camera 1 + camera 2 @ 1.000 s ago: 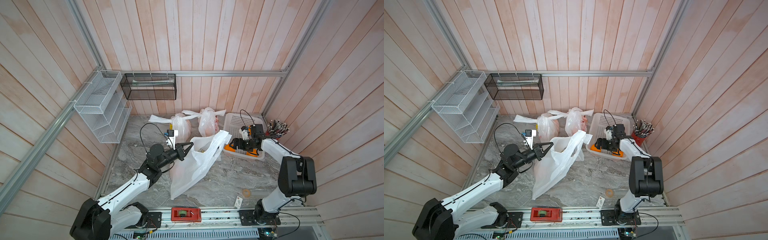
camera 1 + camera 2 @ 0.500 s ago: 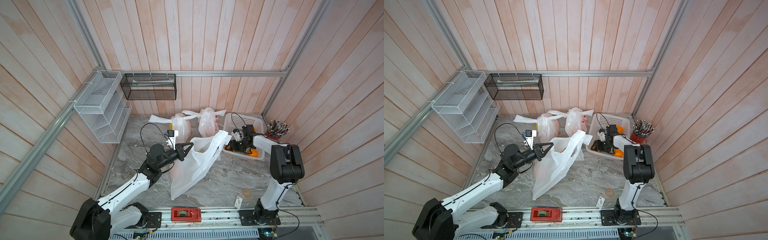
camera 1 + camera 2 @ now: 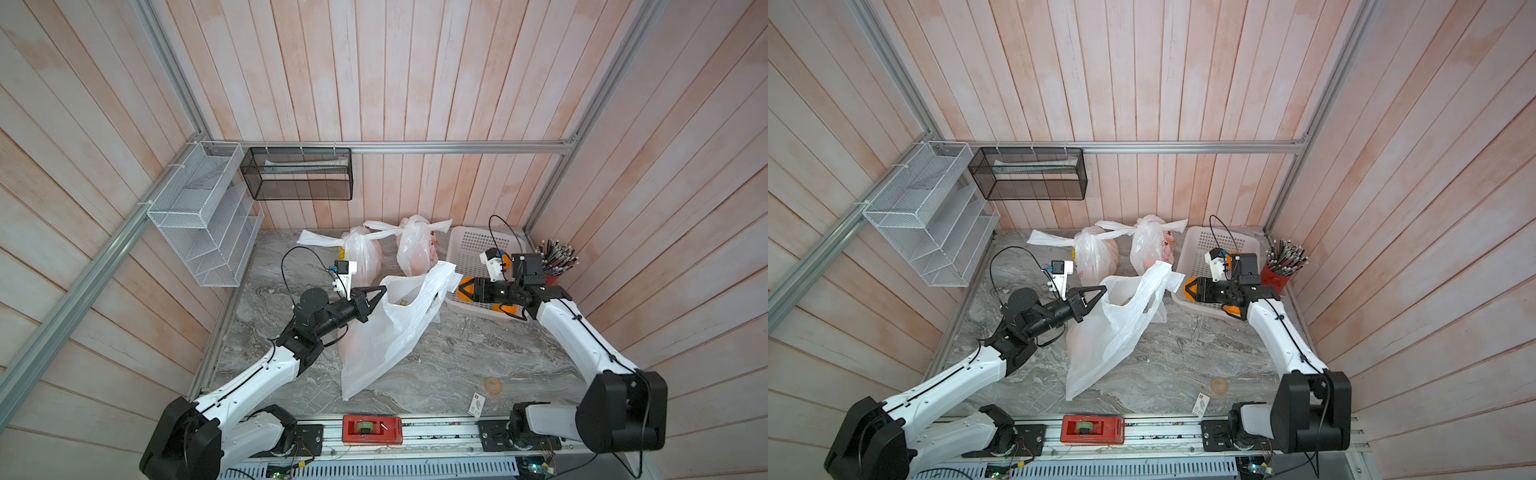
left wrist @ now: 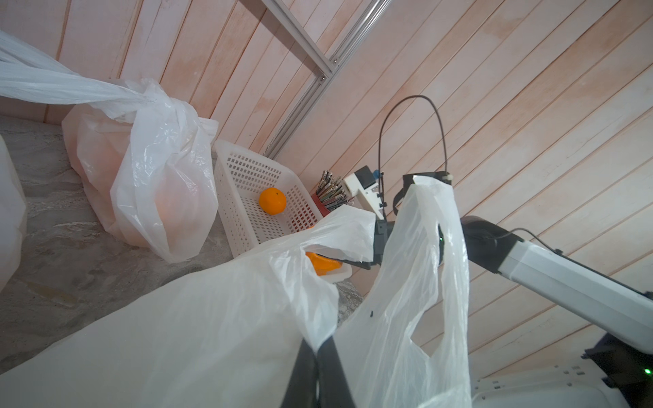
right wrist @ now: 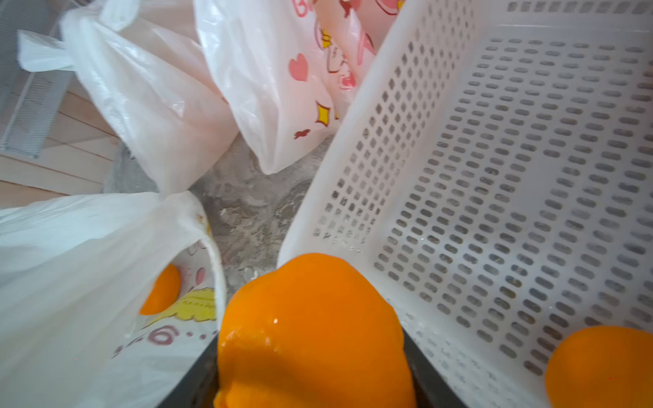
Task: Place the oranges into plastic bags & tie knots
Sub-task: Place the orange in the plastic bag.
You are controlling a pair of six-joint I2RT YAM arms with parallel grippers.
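An open plastic bag (image 3: pixel 386 328) slumps mid-table in both top views. My left gripper (image 3: pixel 380 291) is shut on its rim, fingertips (image 4: pixel 311 364) pinching the film. One orange (image 5: pixel 160 289) lies inside. My right gripper (image 3: pixel 462 289) is shut on another orange (image 5: pixel 311 328), level with the white basket's (image 3: pixel 473 245) left front corner, just beside the bag's raised handle (image 3: pixel 442 272). Two more oranges (image 5: pixel 600 367) (image 4: pixel 272 200) sit in the basket. Two filled plastic bags (image 3: pixel 361 257) (image 3: pixel 415 249) stand behind, each closed with a knot (image 3: pixel 359 230) (image 3: pixel 411 222).
A red cup of pens (image 3: pixel 555 266) stands right of the basket. A white wire rack (image 3: pixel 203 224) and a black mesh basket (image 3: pixel 297 174) hang on the walls. A tape ring (image 3: pixel 493 385), a small card (image 3: pixel 477 404) and a red dispenser (image 3: pixel 372 430) lie near the front edge.
My right gripper has closed on an orange in the basket and lifted it at the basket's corner by the bag. The left arm and the bag have held still.
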